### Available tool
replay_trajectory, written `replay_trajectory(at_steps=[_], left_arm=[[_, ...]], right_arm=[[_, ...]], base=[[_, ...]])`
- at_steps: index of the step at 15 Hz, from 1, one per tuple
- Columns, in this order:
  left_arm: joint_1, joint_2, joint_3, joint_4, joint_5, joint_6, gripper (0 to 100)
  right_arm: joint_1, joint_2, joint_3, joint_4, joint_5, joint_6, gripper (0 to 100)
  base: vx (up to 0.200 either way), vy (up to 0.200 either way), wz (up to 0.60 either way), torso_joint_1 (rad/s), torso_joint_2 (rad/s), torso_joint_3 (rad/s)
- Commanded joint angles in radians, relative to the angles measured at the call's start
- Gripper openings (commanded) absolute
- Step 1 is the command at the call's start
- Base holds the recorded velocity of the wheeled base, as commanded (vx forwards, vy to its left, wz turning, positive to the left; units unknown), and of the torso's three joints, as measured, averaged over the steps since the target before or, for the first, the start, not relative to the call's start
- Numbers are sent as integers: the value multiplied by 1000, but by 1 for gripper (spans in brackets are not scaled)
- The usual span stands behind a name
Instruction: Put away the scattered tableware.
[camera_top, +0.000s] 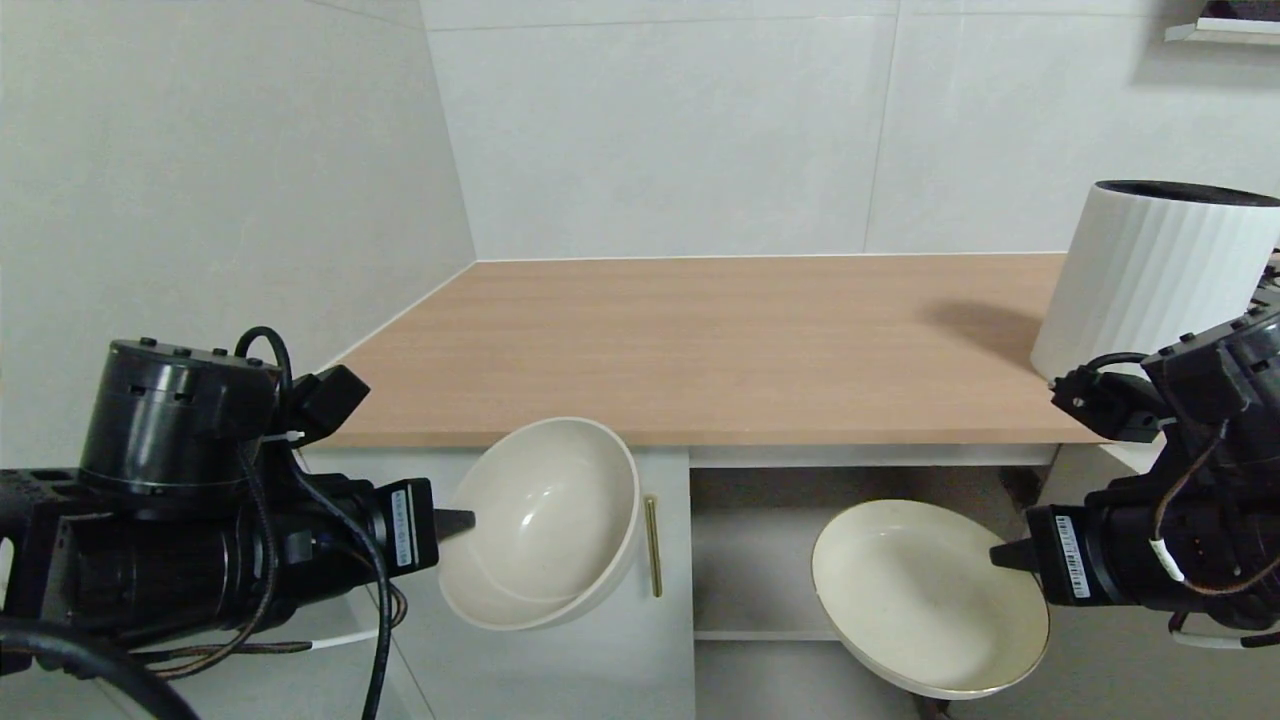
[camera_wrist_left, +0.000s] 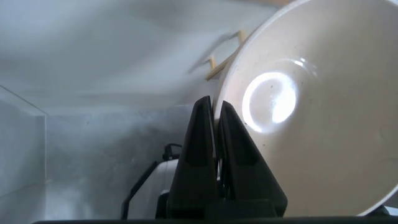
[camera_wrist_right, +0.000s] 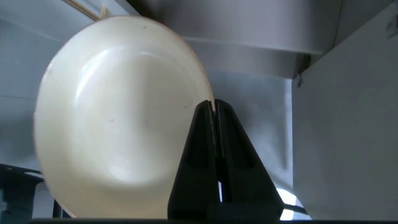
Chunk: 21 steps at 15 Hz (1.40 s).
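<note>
Left gripper clamped on the rim of a deep, glossy cream bowl, below the wooden counter's front edge. Bowl tipped on its side, mouth toward the robot. Right gripper pinches the shallow round plate's rim, also below that edge, face tilted upward.

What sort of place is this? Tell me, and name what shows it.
Probably a kitchen: a wooden countertop runs against tiled walls, a cabinet with a slim handle sits beneath it, and there is a bowl in the left gripper and a plate in the right gripper.
</note>
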Motion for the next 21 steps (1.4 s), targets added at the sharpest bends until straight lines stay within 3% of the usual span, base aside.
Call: replay_trajectory(at_steps=[1,9,15,17,21], left_arm=[[0,4,0,0,0,-1,0],[0,8,0,0,0,-1,0],[0,22,0,0,-2,-1,0],[0,22,0,0,-2,-1,0],[-5,13,-1,0,1,-2,0]], right_arm=[[0,2,0,2,1,0,0],[0,3,5,-4,2,-2,0],[0,26,5,-39,-1,-2,0],[-4,109,0,-101,-4,7,0],[-95,373,-6,-285,1,10,0]], base=[[0,0,0,-173,466,295],[0,0,0,-129,452,316],[0,0,0,-15,82,63],[0,0,0,0,0,0],[0,0,0,0,0,0]])
